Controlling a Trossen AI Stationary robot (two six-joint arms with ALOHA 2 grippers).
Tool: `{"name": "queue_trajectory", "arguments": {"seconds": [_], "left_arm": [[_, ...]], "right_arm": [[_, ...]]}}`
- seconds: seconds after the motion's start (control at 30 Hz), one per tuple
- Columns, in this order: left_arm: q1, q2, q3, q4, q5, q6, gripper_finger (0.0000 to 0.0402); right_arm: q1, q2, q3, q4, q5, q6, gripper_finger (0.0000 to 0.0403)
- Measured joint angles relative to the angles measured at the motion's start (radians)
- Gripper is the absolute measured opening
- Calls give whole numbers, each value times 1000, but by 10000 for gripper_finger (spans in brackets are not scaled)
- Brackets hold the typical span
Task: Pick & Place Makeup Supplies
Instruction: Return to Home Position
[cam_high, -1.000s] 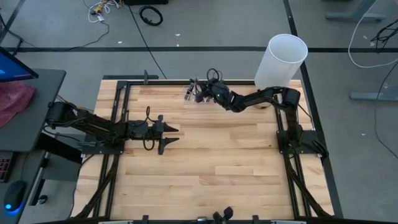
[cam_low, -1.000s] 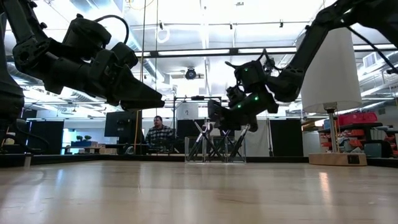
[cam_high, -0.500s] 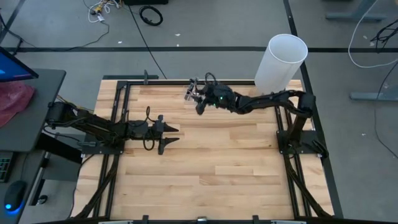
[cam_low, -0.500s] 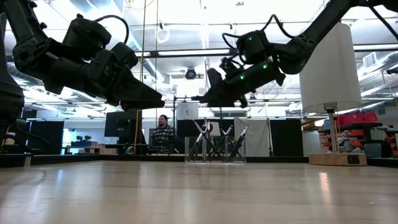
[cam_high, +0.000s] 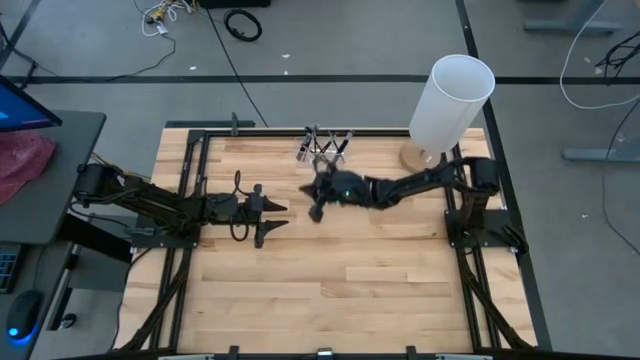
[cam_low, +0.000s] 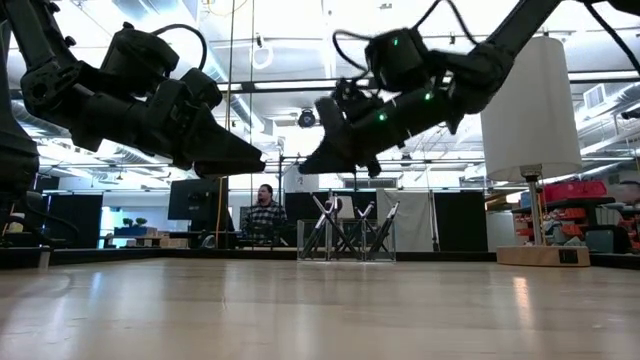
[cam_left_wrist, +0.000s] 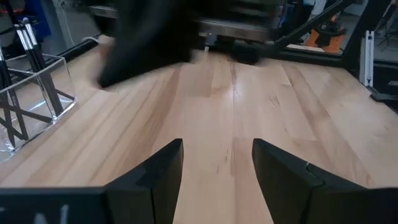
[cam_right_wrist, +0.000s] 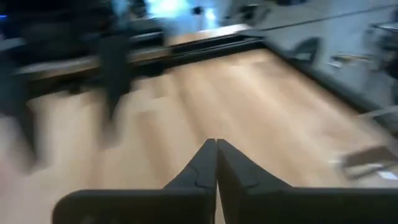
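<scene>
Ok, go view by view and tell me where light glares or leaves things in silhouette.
Low view: ceiling lights glare from behind, so the left claw and right claw read as silhouettes, and the table shows sheen. High view: even light, only faint shadows. Left wrist view: highlights on the edges of the transparent organizer.

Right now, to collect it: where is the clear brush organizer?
High view: the clear organizer stands at the far edge of the table near its middle, just beyond the right gripper, left of the white cylinder.
</scene>
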Motion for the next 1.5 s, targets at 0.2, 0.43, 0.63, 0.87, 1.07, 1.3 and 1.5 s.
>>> {"name": "queue_trajectory", "arguments": {"seconds": [0.2,0.43,0.63,0.87,1.07,1.3,1.5], "left_arm": [[-2,-45,0,33,72,-16,190],[6,-250,0,-88,105,42,129],[44,-470,-1,-270,100,70,65],[133,-696,0,-499,127,85,6],[195,-870,0,-631,159,88,10],[228,-1029,0,-772,157,83,5],[247,-1160,0,-896,146,86,8]], "right_arm": [[116,-48,-37,-7,-108,-6,5],[177,-333,-303,60,-178,39,2],[177,-682,-629,197,-177,152,2],[126,-1005,-857,210,-260,208,1],[80,-1195,-989,207,-359,228,0],[65,-1356,-1014,67,-358,228,0],[65,-1427,-1014,-60,-358,183,0]]}}
